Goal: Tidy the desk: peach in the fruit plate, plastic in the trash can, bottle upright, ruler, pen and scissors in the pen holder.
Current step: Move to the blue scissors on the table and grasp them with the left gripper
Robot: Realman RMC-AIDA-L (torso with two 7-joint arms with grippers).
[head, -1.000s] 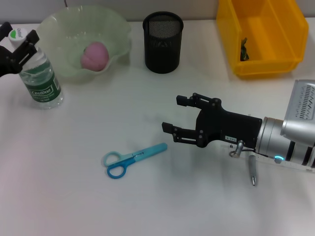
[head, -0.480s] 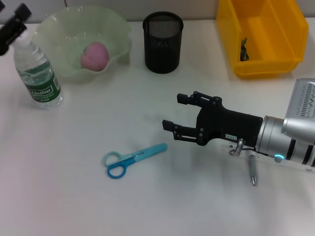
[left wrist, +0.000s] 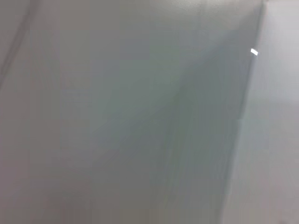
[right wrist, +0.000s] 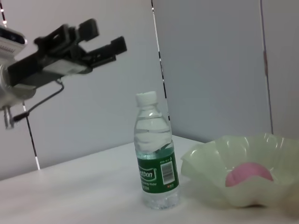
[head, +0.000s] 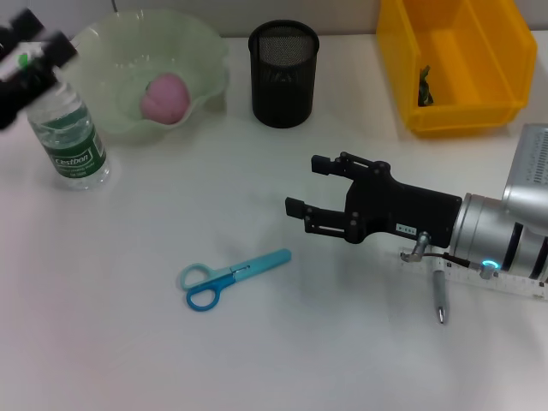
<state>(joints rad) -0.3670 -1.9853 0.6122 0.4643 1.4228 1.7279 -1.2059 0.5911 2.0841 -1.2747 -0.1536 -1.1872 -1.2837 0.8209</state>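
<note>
Our right hand (head: 306, 190) hovers wide open over the tabletop (head: 128, 325), just beside the scissors (head: 229, 277). Our left hand (right wrist: 108, 41), fingers parted and empty, hangs above the upright bottle (head: 67, 137).

You have a white desk (head: 128, 342) with several things resting on it. At ten o'clock a bottle (head: 67, 137) stands upright, just beside the pale green fruit plate (head: 205, 64) at eleven. The black mesh pen holder (head: 283, 75) sits at twelve, and the yellow bin (head: 411, 60) at one. Scissors (head: 229, 277) lie flat near centre, toward seven. A pen (head: 440, 300) and ruler (head: 514, 285) lie at four.
</note>
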